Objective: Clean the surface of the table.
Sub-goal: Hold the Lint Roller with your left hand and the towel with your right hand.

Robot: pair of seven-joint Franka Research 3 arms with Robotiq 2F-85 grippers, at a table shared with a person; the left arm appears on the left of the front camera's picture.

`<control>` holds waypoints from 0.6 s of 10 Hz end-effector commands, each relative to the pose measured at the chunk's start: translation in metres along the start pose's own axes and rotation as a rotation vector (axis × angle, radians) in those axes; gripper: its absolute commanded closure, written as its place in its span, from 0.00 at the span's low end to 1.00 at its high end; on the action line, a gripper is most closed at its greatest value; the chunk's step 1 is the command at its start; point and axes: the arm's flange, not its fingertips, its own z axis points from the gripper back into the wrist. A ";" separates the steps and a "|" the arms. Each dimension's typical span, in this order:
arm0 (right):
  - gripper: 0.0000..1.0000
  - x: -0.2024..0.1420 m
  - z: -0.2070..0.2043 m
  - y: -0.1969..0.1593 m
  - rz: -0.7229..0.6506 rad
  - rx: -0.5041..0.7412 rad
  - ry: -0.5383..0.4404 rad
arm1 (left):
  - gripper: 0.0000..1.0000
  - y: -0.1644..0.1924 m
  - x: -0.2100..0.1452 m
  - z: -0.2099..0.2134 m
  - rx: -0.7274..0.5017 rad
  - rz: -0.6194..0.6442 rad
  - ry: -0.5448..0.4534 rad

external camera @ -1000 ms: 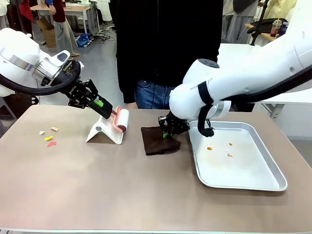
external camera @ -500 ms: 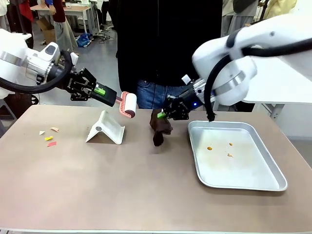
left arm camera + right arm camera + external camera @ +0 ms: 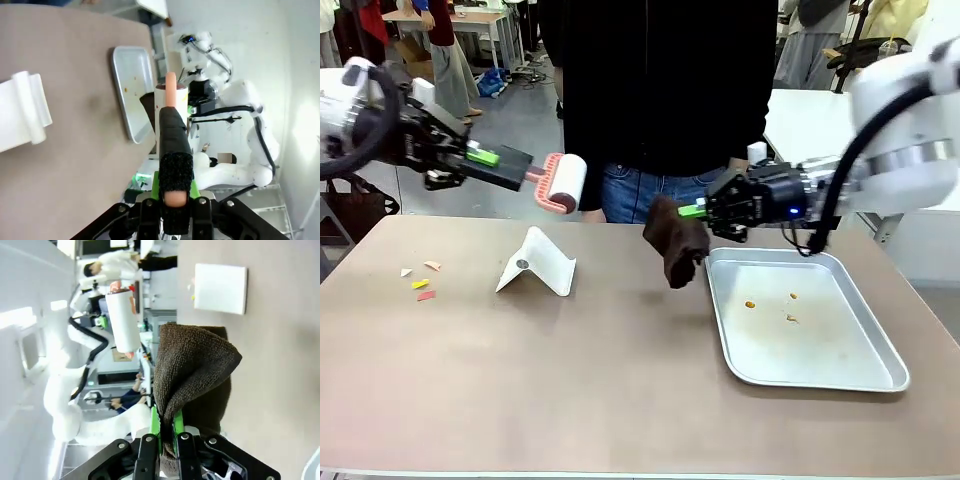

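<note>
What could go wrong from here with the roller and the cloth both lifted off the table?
1. The left end effector grips the roller near the end of its long handle; pressing down on the table may twist it loose.
2. The cloth hangs loosely from the right end effector beside the tray; it might snag the rim.
3. Both tools hover close to the person; a swing could brush them.
</note>
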 end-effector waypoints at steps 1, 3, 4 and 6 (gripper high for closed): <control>1.00 -0.037 0.027 0.006 -0.018 0.023 -0.127 | 0.93 0.009 -0.034 0.055 -0.080 -0.024 -0.012; 1.00 -0.068 0.080 -0.002 -0.015 0.041 -0.302 | 0.93 0.029 -0.071 0.109 -0.080 0.018 0.011; 1.00 -0.078 0.118 -0.011 -0.042 0.033 -0.413 | 0.93 0.043 -0.091 0.144 -0.098 0.036 0.015; 1.00 -0.086 0.178 -0.033 -0.122 0.024 -0.544 | 0.93 0.073 -0.113 0.190 -0.078 0.100 -0.016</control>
